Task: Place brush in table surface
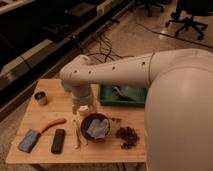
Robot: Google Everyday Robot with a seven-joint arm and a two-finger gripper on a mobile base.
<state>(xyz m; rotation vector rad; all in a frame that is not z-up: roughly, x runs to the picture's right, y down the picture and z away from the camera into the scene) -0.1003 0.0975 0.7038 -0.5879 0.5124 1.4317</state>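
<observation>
The brush lies on the table surface, a slim stick just left of the dark bowl, running roughly front to back. My gripper hangs below the white wrist, above the table just behind the bowl and a little behind the brush. Its jaws stand open and I see nothing between them. The big white arm reaches in from the right and hides the table's right edge.
A blue-white cloth lies in the bowl. An orange-handled tool, a black bar and a blue block lie front left. A small can stands back left, a green tray behind, a dark cluster front right.
</observation>
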